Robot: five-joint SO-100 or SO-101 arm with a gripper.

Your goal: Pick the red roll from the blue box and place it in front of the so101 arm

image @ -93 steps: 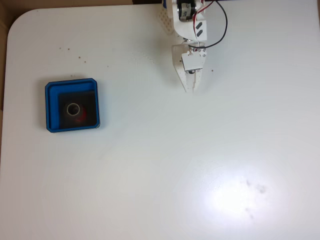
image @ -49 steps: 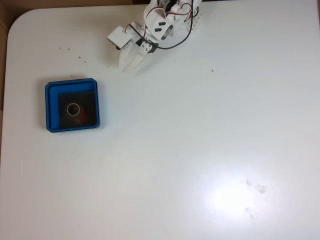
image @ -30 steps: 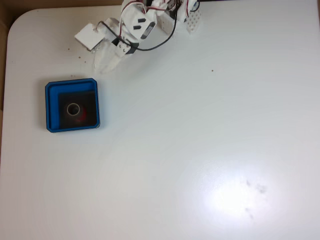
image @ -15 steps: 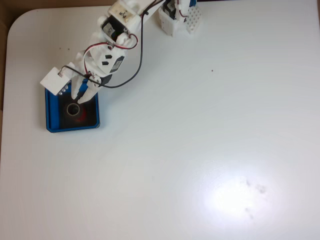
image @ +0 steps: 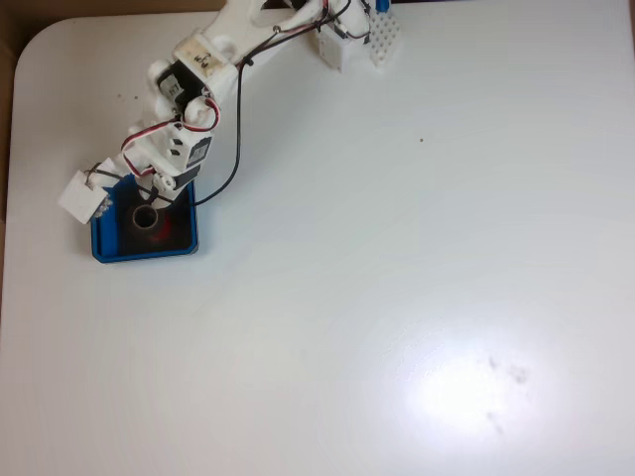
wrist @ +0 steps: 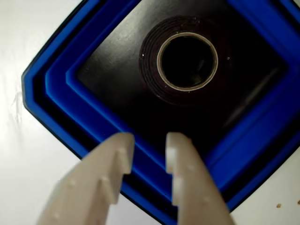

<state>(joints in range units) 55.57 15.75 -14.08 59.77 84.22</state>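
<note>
The blue box [image: 109,248] sits on a glossy white surface [image: 397,248], the red roll [image: 149,219] inside. Above its rim, the hand [wrist: 147,145] has fingers slightly apart, empty.

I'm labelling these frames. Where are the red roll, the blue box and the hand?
red roll [wrist: 161,84]: wrist view, dark top ring.
blue box [wrist: 51,84]: wrist view, left rim.
hand [wrist: 149,143]: wrist view, between the fingertips.

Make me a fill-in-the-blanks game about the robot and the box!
1. The roll sits inside the ____ box.
2. The box floor is ____.
3. In the wrist view, the gripper fingertips are over the box's ____.
4. The table is ____.

Missing words: blue; black; rim; white
</note>
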